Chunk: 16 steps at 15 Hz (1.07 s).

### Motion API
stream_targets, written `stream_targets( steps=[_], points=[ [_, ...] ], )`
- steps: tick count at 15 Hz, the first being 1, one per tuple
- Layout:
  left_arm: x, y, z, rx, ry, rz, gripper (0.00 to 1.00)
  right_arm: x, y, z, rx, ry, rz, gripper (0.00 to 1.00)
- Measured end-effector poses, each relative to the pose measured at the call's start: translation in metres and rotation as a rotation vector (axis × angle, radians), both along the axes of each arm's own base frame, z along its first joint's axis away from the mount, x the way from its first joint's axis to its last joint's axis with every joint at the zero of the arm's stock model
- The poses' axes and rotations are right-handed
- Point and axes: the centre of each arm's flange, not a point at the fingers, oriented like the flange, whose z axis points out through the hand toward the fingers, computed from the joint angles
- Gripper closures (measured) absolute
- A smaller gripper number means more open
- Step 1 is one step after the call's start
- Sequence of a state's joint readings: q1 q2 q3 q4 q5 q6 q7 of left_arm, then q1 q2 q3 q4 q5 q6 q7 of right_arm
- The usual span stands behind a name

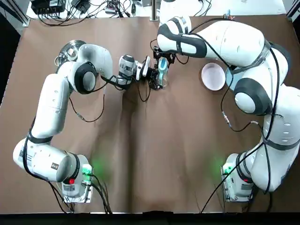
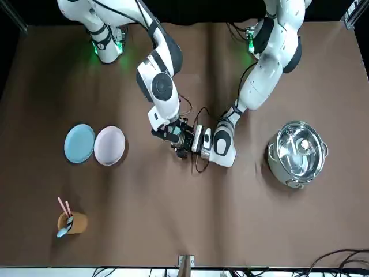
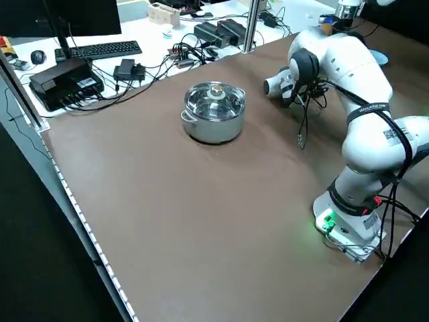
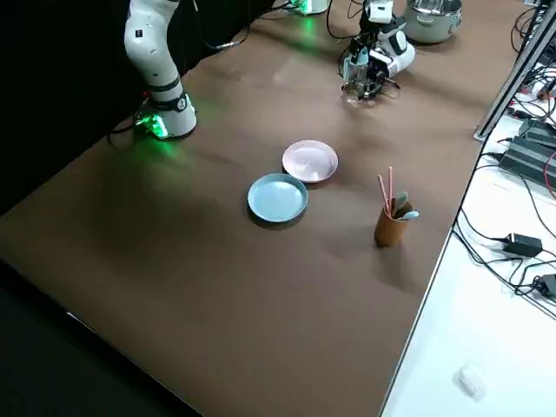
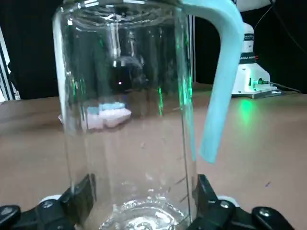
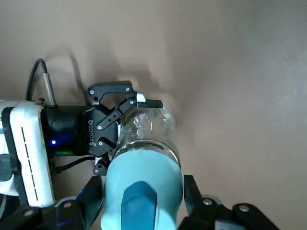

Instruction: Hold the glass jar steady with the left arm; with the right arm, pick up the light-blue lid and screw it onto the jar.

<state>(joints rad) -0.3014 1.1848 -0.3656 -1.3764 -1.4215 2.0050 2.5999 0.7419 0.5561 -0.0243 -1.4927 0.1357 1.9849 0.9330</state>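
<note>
while the left gripper [image 6: 125, 125] clamps the jar [image 5: 127, 120], the right gripper [image 1: 162, 65] clamps the lid [image 6: 144, 184] over its mouth; pickup done, screwing apparently left.

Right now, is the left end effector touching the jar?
Touching. The left wrist view shows the left end effector with a finger pressed against each side of the jar near its base, no gap on either side.

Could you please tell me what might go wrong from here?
The left gripper clamps the smooth glass jar only near its base, so twisting could spin or tip it. The right gripper holds the light-blue lid at the jar's mouth; if it sits tilted, the threads may jam.
</note>
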Motion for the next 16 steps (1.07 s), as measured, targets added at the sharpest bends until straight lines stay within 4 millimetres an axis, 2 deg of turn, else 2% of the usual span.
stream_targets(
  steps=[3,7,16],
  points=[
    [0.0,0.0,0.0,0.0,0.0,0.0,0.07,0.005,-0.004,0.002,0.004,-0.005,-0.01,0.27],
    [0.0,0.0,0.0,-0.001,-0.001,0.0,0.07,0.014,-0.013,0.004,0.007,-0.007,-0.023,0.27],
    [0.0,0.0,0.0,-0.001,-0.001,0.0,0.07,0.017,-0.016,0.003,0.008,-0.007,-0.029,0.24]
  ],
)
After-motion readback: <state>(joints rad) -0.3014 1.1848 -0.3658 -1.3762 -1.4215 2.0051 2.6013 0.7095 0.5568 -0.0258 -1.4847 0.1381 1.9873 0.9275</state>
